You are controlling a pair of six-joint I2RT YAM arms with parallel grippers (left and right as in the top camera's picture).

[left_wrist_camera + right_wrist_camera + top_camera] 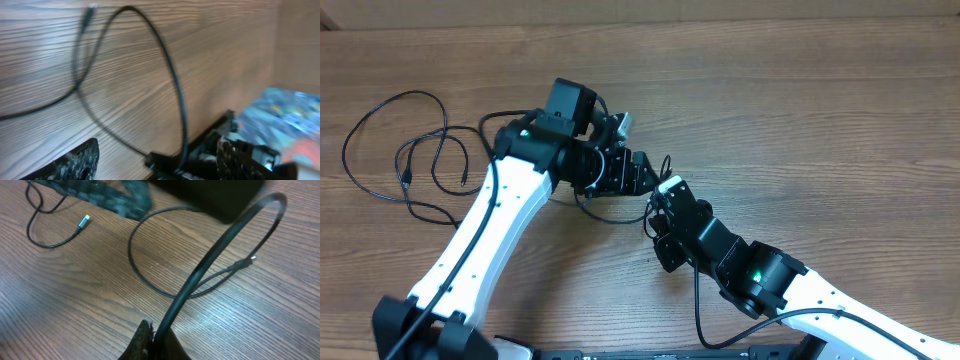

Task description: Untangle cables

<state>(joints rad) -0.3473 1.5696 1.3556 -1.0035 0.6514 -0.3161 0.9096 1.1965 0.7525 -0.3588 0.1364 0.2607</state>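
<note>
My right gripper (159, 347) is shut on a thin black cable (215, 255) that arches up and away from its fingertips. In the overhead view the right gripper (660, 197) sits just beside my left gripper (638, 172) at the table's middle. The left gripper (155, 165) is open, its fingers (75, 162) wide apart on either side of the same cable (172, 80), touching nothing. A second cable loop (137, 272) lies flat on the wood, and a silvery plug (83, 222) lies farther left. More loose cables (420, 93) lie at the far left.
Bare wooden tabletop (820, 110) stretches to the right and back. The white left arm (490, 230) crosses the front left, and the right arm (760, 275) comes in from the front right.
</note>
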